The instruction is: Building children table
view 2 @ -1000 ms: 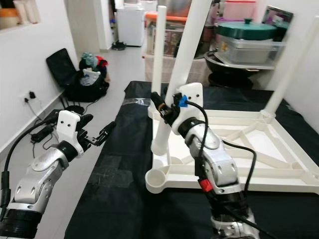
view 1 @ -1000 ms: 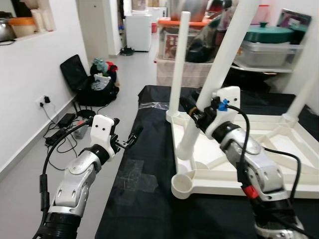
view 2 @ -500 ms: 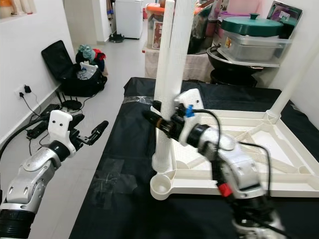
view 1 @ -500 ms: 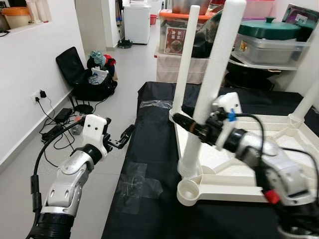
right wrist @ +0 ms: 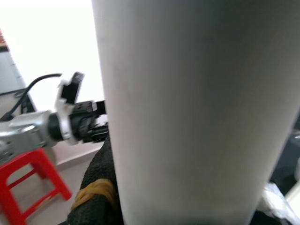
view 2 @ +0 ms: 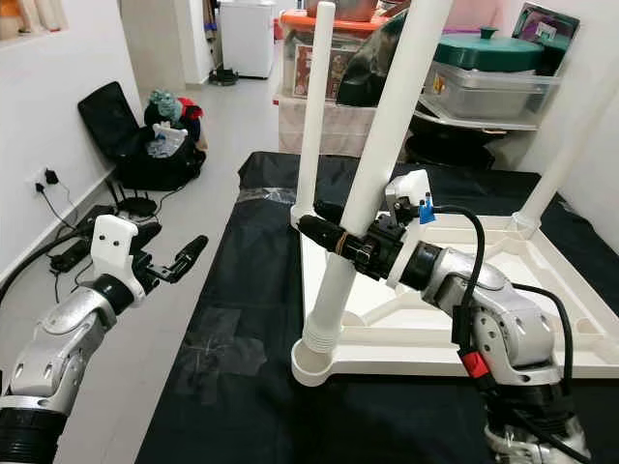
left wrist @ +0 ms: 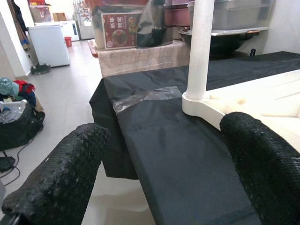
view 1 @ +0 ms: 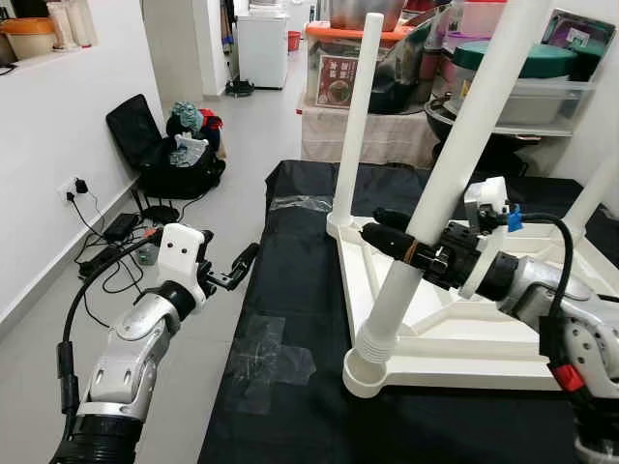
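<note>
1. The white table top [view 1: 542, 319] lies upside down on a black cloth [view 1: 290, 319] that covers a low surface; its near corner socket [view 1: 372, 372] sits close to the cloth's front part, with bare cloth to the left of it.
2. The right gripper [view 1: 401, 244] is clamped around a white table leg [view 1: 440, 184]. The leg leans to the right, and its ribbed lower end [view 1: 375, 340] sits at the near corner socket.
3. A second leg [view 1: 355, 116] stands upright in the far left corner, and a third leg [view 1: 592, 193] rises at the right edge.
4. The left gripper [view 1: 237, 266] hovers over the grey floor [view 1: 193, 387] just beside the cloth's left edge, its fingers [left wrist: 61, 173] spread apart and holding nothing.
5. Behind the cloth stand a clear bin with an orange lid [view 1: 353, 58] and a clear box with a green lid [view 1: 527, 82] on a shelf; what they hold cannot be made out.
6. By the left wall, an open black bag [view 1: 164, 155] full of clothes rests on the floor, with cables [view 1: 116, 242] running from a wall socket [view 1: 73, 187].
</note>
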You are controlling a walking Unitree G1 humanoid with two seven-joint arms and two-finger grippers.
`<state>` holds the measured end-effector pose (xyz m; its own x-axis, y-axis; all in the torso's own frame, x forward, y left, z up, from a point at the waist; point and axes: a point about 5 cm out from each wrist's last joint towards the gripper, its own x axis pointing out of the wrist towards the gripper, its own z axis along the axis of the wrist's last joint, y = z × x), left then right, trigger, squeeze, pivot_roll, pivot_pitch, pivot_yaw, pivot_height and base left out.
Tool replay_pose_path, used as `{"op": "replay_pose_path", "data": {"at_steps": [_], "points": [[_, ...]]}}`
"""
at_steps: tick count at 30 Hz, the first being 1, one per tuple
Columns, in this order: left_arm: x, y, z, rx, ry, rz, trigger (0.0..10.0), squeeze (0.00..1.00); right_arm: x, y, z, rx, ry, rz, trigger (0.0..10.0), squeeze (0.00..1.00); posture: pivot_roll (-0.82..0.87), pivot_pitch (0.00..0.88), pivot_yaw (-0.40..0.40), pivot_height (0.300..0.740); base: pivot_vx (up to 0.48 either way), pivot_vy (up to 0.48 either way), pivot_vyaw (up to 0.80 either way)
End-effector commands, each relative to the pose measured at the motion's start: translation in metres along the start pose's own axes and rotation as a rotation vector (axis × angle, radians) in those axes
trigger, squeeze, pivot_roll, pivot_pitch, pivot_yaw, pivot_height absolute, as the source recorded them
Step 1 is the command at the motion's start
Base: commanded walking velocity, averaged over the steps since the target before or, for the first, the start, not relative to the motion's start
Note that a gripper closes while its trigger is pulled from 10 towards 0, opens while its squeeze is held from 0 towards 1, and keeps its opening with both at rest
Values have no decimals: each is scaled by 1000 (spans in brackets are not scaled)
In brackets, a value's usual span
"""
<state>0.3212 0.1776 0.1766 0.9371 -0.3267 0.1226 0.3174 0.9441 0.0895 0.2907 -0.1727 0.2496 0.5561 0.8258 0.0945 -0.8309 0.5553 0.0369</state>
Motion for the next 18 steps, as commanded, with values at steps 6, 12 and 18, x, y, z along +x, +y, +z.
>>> {"op": "replay_pose_path", "data": {"at_steps": [6, 12, 18], "points": [[1, 4, -3, -2, 22, 4, 10000, 0, 8, 16, -12, -12, 27, 101, 10000, 0, 72, 0, -73, 740, 0, 0, 0], [1, 6, -4, 1, 22, 8, 10000, 0, 4, 16, -21, -11, 61, 106, 10000, 0, 69, 0, -68, 740, 0, 0, 0], [2, 5, -3, 2, 19, 1, 10000, 0, -7, 0, -28, 17, 69, 48, 10000, 0, 70, 0, -68, 740, 0, 0, 0]]}}
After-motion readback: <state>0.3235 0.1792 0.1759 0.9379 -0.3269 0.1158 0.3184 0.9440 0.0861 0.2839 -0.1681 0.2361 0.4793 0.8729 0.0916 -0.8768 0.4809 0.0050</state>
